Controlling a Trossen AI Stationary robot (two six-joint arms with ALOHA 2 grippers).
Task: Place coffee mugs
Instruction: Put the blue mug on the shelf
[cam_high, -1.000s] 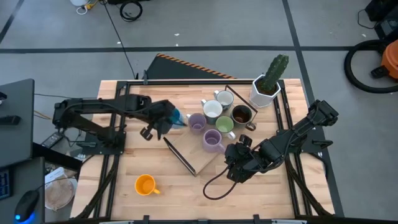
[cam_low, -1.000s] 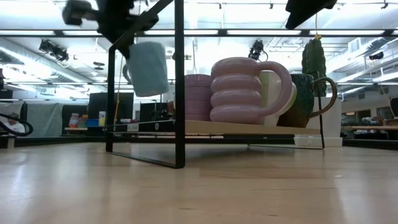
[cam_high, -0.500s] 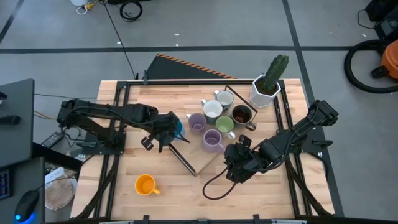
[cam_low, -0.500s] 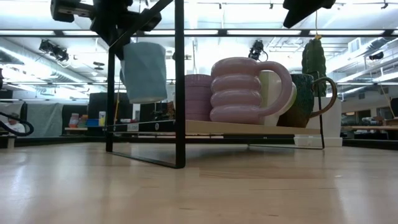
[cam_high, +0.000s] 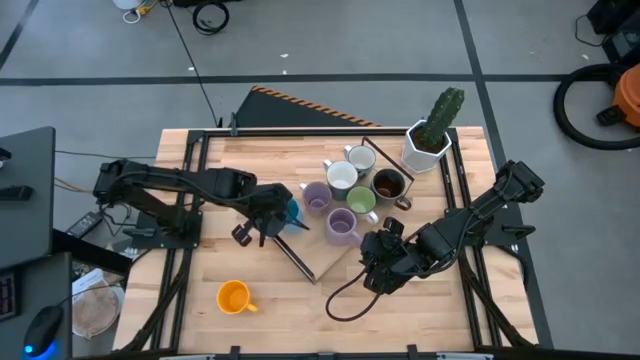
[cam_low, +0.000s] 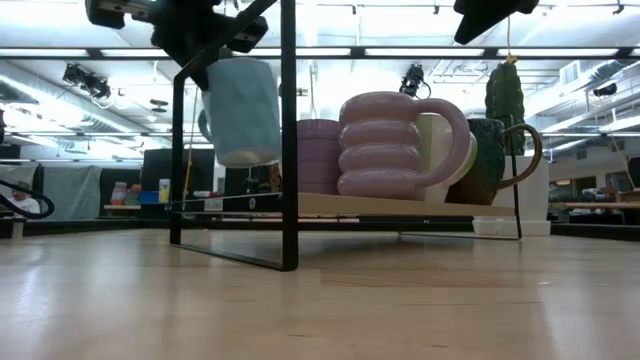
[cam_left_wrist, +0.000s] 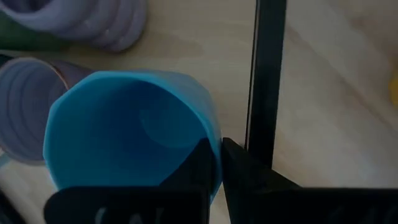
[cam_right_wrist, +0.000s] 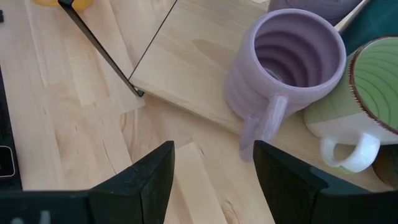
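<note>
A blue mug hangs in the air beside the black rack, its rim pinched in my left tool. Six mugs already cluster on the wooden board, among them a lilac mug. An orange mug waits alone on the counter. My right tool hovers near the board, fingers parted, holding nothing.

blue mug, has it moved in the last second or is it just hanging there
Yes. In the high view the blue mug, held by the left gripper, has shifted toward the wooden rack board, closer to the lilac mug.
</note>
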